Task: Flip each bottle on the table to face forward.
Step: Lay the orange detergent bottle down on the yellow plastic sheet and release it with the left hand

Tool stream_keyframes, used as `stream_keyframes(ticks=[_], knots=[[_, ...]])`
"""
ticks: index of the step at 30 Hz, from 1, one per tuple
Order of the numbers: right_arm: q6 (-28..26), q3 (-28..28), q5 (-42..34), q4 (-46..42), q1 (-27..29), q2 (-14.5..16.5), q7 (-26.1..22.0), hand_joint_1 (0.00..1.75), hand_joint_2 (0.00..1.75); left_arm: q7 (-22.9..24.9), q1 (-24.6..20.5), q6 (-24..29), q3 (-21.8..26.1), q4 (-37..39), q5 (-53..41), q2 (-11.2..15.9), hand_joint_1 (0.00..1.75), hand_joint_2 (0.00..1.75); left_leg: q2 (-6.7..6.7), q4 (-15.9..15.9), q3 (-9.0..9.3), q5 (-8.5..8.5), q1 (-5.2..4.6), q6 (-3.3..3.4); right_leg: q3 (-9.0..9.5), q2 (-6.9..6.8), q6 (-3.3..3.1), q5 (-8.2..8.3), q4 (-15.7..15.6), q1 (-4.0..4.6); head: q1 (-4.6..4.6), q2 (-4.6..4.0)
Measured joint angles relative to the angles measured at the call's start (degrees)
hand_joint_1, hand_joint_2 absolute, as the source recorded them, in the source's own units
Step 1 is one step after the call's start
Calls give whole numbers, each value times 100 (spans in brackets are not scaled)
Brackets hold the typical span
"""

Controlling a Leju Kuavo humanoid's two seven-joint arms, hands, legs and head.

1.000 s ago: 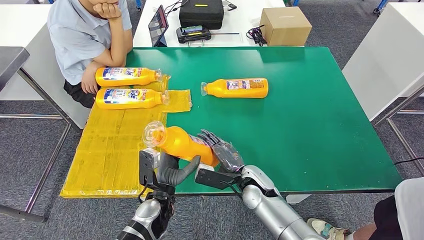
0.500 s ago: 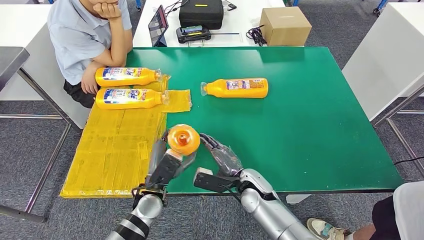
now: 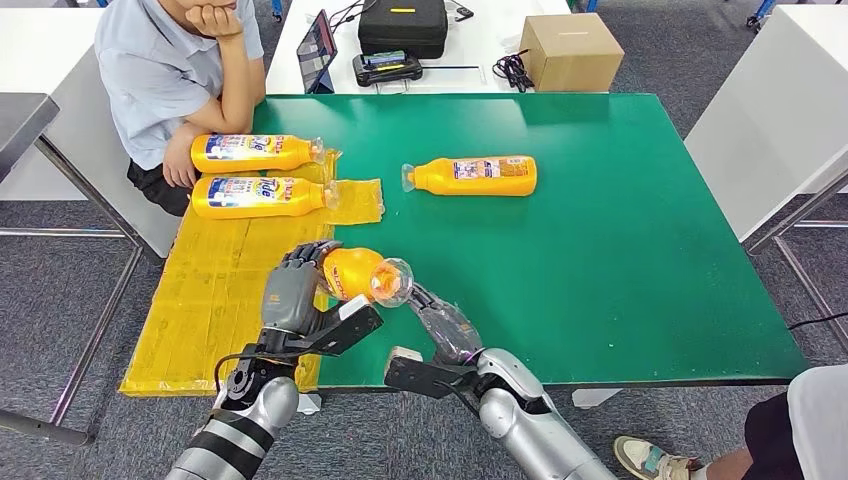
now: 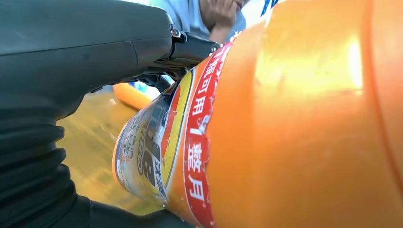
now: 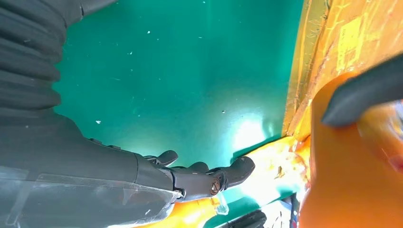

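My left hand grips an orange bottle just above the table's near edge, its clear cap pointing right. In the left wrist view the bottle sits close against the thumb, label showing. My right hand lies open just right of the cap, fingers stretched over the green table, holding nothing. The right wrist view shows that hand beside the bottle. Two bottles lie on the yellow mat. Another bottle lies on the green.
A seated person leans an arm at the far left corner, next to the two mat bottles. Behind the green table, a white table holds a tablet, a black bag and a cardboard box.
The bottle stayed in my left hand. The left hand turned it over, swinging the cap from left, through upright, to the right. The right hand stayed open.
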Motion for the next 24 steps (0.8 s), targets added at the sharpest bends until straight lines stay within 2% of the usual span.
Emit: stream_keyframes(ticks=[9, 16, 24], knots=[[151, -80, 14, -57, 6, 66, -17, 0, 175, 1372, -456, -589, 179, 566, -2015, 397, 175, 175, 1, 0, 1, 7, 4, -7, 0, 0, -1, 1, 2, 3, 1, 0], [244, -88, 2, -57, -11, 130, -62, 0, 175, 1879, -921, -959, 287, 1365, -2642, 609, 175, 175, -4, 0, -1, 8, 4, -9, 0, -2, -1, 1, 2, 2, 1, 0], [292, -90, -7, -57, -47, 184, -91, 0, 175, 2188, -1401, -1281, 269, 2181, -2705, 720, 175, 175, -3, 0, 1, 8, 3, -9, 1, -2, -1, 1, 2, 2, 1, 0]])
